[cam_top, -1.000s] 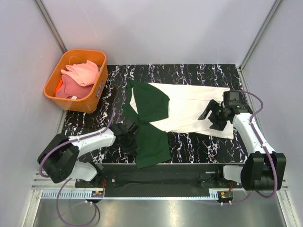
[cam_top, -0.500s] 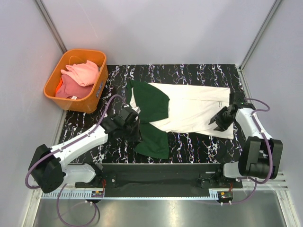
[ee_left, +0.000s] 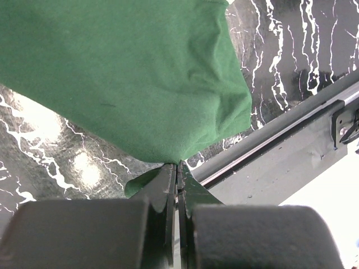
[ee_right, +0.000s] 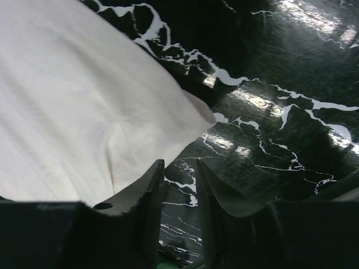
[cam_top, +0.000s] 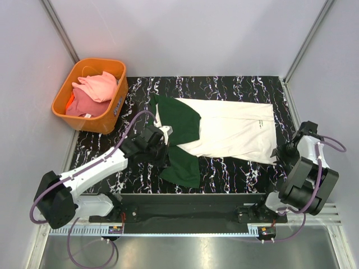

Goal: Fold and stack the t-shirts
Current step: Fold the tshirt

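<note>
Pinching the dark green sleeve (ee_left: 123,73) of the cream cotton t-shirt with green sleeves and collar (cam_top: 230,126), the left claw (ee_left: 176,168) was pressed together on the cloth, which bunched up to its fingertips. That shirt lay spread flat across the middle of the black marble-patterned surface (cam_top: 235,87), collar end to the left. Low over the surface, just beside the shirt's cream hem corner (ee_right: 196,112), the right claw (ee_right: 179,165) had its fingers narrowly parted and gripped nothing. Pink and coral t-shirts (cam_top: 92,89) were bunched in the orange plastic basket (cam_top: 98,122) at the far left corner.
</note>
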{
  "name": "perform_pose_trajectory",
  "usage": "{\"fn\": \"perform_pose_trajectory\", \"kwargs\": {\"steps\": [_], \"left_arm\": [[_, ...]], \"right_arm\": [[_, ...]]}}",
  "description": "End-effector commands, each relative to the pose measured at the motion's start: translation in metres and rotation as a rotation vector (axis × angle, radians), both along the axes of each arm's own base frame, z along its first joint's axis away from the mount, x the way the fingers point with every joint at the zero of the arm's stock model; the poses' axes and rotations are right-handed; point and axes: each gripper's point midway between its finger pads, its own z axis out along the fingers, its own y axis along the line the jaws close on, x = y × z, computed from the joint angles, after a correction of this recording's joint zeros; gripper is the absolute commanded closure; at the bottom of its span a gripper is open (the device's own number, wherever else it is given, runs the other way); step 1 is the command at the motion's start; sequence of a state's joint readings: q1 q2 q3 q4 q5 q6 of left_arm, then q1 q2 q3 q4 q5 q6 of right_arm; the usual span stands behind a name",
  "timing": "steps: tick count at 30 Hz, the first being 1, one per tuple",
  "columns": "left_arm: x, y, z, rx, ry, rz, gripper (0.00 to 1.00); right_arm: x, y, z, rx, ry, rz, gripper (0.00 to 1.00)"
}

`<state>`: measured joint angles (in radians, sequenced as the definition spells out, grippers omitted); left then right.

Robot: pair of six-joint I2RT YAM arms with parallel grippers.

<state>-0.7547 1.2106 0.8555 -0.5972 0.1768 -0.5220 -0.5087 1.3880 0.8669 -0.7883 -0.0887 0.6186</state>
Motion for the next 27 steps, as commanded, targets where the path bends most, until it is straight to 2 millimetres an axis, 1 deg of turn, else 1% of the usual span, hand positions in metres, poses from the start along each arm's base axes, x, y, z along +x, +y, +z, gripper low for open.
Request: {"fn": "perform_pose_trajectory", "kwargs": {"steps": [1, 2, 5, 9, 14, 18, 21, 22, 23, 24, 26, 27], "left_arm": [[0.010, -0.017, 0.038, -0.101, -0.114, -0.072, 1.00], [0.011, -0.016, 0.040, -0.102, -0.124, -0.072, 1.00], [0.013, -0.017, 0.044, -0.107, -0.139, -0.075, 1.00], [0.015, -0.018, 0.046, -0.105, -0.137, -0.076, 1.00], [0.017, -0.011, 0.048, -0.093, -0.141, -0.052, 1.00], [0.019, -0.005, 0.049, -0.075, -0.145, -0.022, 1.00], [0.020, 0.002, 0.051, -0.068, -0.145, 0.012, 1.00], [0.021, 0.004, 0.053, -0.067, -0.149, 0.023, 1.00], [0.021, 0.007, 0.054, -0.068, -0.148, 0.036, 1.00], [0.020, 0.010, 0.058, -0.073, -0.157, 0.049, 1.00], [0.021, 0.016, 0.062, -0.081, -0.162, 0.082, 1.00], [0.021, 0.019, 0.068, -0.090, -0.177, 0.096, 1.00]], "right_arm": [[-0.010, -0.005, -0.011, 0.007, 0.014, -0.036, 0.64], [-0.010, -0.003, -0.013, 0.018, 0.010, -0.036, 0.64], [-0.009, -0.007, -0.018, 0.015, 0.001, -0.038, 0.61], [-0.004, -0.007, -0.024, 0.039, -0.005, -0.038, 0.58], [-0.002, -0.006, -0.035, 0.052, -0.002, -0.031, 0.57], [-0.003, -0.005, -0.046, 0.069, 0.018, -0.031, 0.59], [-0.003, -0.006, -0.049, 0.065, 0.027, -0.031, 0.64], [-0.002, -0.008, -0.048, 0.064, 0.028, -0.030, 0.71], [-0.003, -0.010, -0.047, 0.050, 0.034, -0.027, 0.84], [-0.004, -0.011, -0.046, 0.042, 0.040, -0.030, 0.90], [-0.008, -0.014, -0.044, 0.027, 0.059, -0.029, 0.96], [-0.009, -0.014, -0.042, 0.023, 0.061, -0.023, 0.98]]}}
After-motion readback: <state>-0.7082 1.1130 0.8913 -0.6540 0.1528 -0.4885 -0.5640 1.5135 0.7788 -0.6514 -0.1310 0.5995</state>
